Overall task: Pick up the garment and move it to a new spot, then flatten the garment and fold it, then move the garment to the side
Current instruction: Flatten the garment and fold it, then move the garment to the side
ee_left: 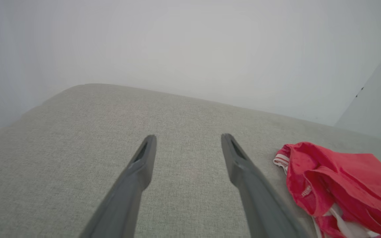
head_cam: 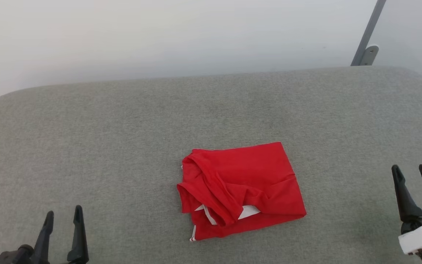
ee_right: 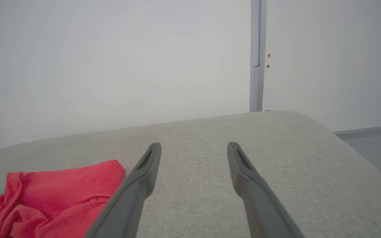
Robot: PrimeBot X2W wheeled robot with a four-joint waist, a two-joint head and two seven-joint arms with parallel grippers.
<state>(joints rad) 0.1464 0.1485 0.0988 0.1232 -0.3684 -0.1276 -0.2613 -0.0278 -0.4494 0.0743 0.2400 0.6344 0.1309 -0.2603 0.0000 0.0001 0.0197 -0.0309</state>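
Findings: the garment (head_cam: 240, 189) lies near the middle of a grey upholstered cushion (head_cam: 123, 128), gathered into a compact, roughly rectangular bundle. Its far and right edges run fairly straight. The near-left corner is rumpled, with loose folds and slivers of white showing from underneath.

The left gripper (head_cam: 64, 210) hangs at the near left and the right gripper (head_cam: 410, 167) at the near right. Both have their fingers spread, hold nothing, and are well apart from the cloth.

Assessment: the bundle fits two stages alike — a loosely heaped shirt awaiting its move, or a folded one set down. The pictures do not settle which.

In my judgement, any grasp here should take an edge through all its layers, since a top-layer pinch would peel the bundle open.

Materials: the shirt is soft, matte red knit — limp and quick to crease. The cushion is a coarse woven fabric with rounded corners, likely grippy under dragged cloth. A plain pale wall (head_cam: 159, 36) stands behind.
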